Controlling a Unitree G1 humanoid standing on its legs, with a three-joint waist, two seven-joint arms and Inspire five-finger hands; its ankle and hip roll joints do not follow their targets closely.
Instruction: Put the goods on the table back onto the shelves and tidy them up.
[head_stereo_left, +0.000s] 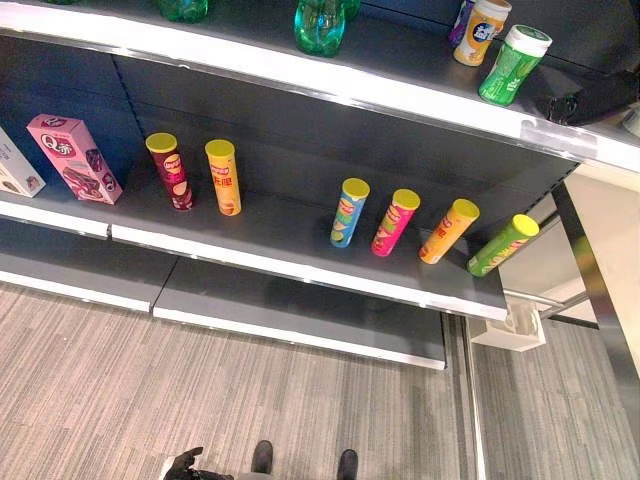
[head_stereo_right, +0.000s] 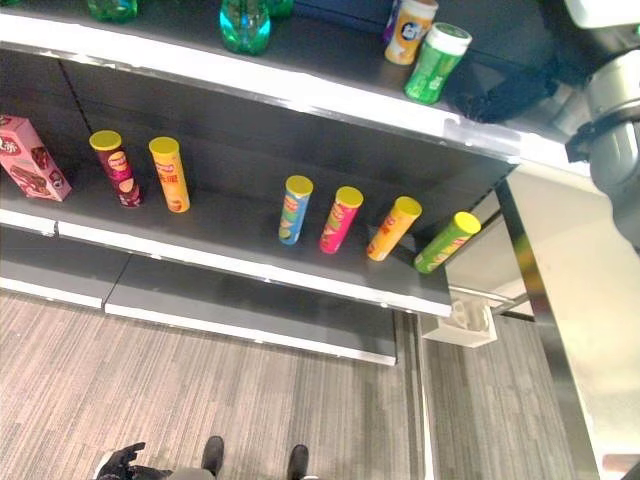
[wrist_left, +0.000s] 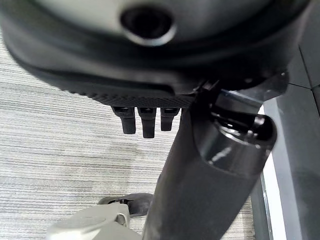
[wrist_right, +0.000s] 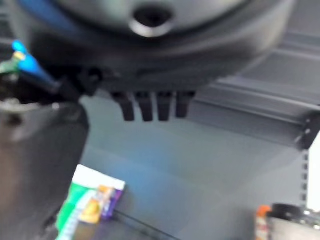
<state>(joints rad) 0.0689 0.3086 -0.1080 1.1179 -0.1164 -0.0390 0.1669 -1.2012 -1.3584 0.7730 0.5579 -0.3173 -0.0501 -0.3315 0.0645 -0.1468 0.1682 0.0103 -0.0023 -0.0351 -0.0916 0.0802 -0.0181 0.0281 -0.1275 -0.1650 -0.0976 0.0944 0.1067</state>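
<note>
Green can (head_stereo_left: 514, 64): upright on the top shelf (head_stereo_left: 400, 95), our right hand (head_stereo_left: 590, 100) just beside it.
Right hand: empty, fingers (wrist_right: 150, 107) straight.
Left hand (wrist_left: 145, 117): low, relaxed, empty.
Advice: we should withdraw slowly, clear of that can.

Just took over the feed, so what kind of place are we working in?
Likely a shop or mock store aisle: dark shelves with a row of crisp tubes, a pink snack box and green bottles above.
</note>
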